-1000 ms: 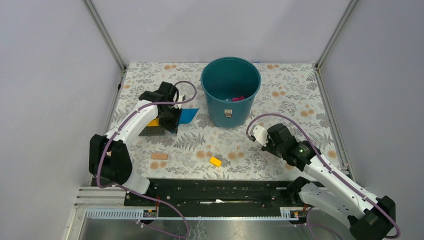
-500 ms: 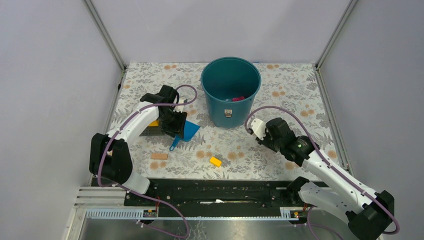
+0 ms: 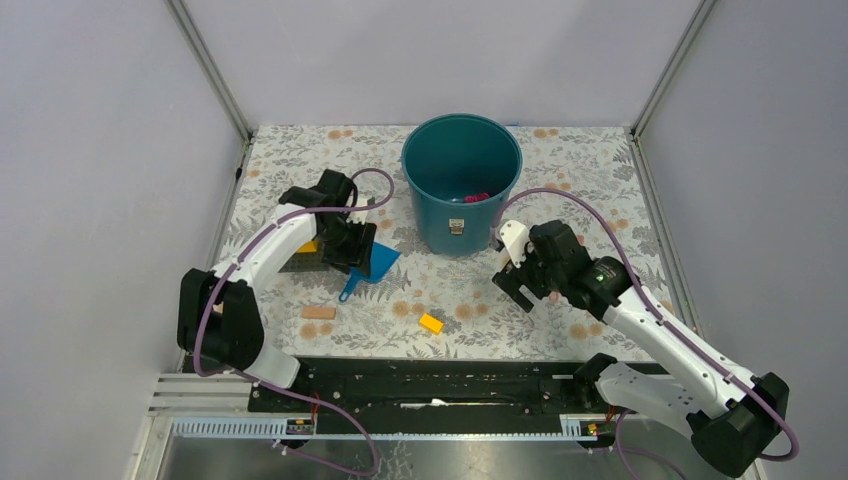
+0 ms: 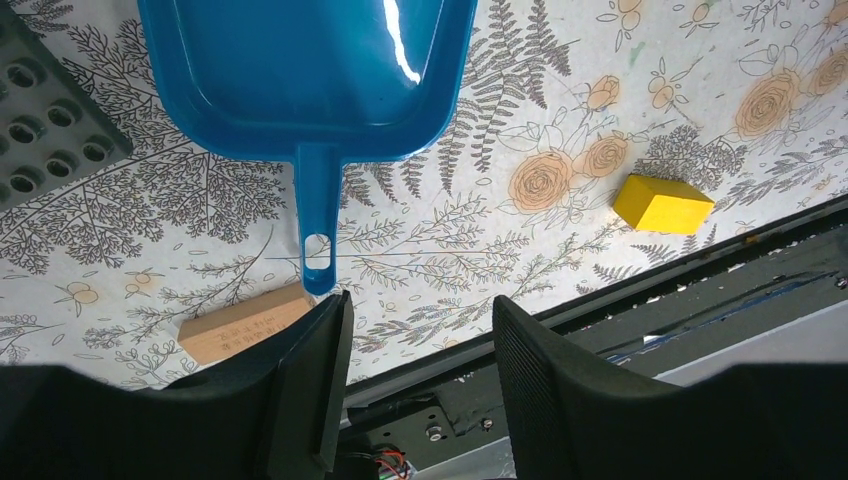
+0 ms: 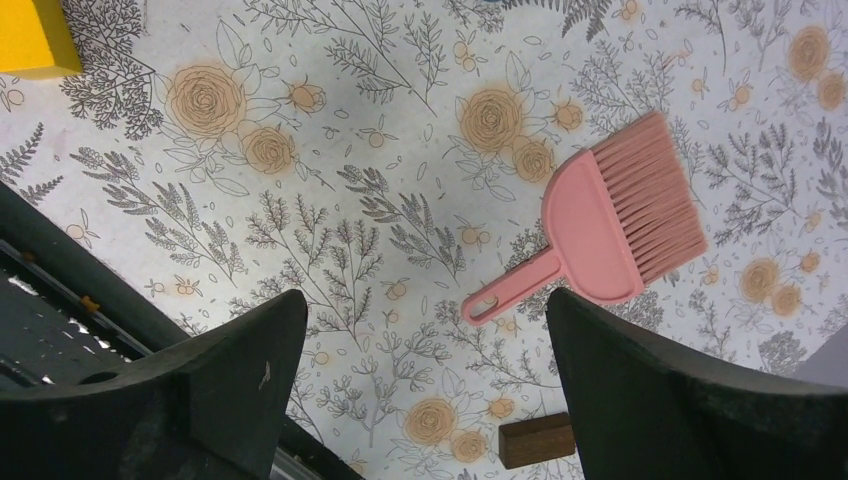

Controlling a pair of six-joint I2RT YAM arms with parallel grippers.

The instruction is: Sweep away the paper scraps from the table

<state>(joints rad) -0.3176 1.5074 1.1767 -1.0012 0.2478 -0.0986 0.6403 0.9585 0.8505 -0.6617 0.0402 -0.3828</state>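
Observation:
A few magenta paper scraps [image 3: 477, 197] lie inside the teal bucket [image 3: 413, 170]; I see none on the table [image 3: 590, 180]. A blue dustpan [image 3: 379, 262] [image 4: 300, 70] lies flat on the table, its handle pointing at my left gripper [image 3: 350, 250] [image 4: 420, 308]. That gripper is open and empty just above the handle's end. A pink brush [image 5: 610, 225] lies on the table beneath my right gripper [image 3: 522, 290] [image 5: 420, 300], which hangs wide open and empty. From the top, the right arm hides most of the brush.
A yellow brick [image 3: 431, 322] [image 4: 662, 203] and a tan block [image 3: 319, 312] [image 4: 245, 322] sit near the front edge. A dark perforated plate [image 3: 300, 262] [image 4: 50, 130] lies under the left arm. A brown block [image 5: 538, 440] rests near the brush.
Both grippers have opened. The dustpan, held upright before, now lies flat on the table. The right gripper has let go of the brush and lifted toward the bucket.

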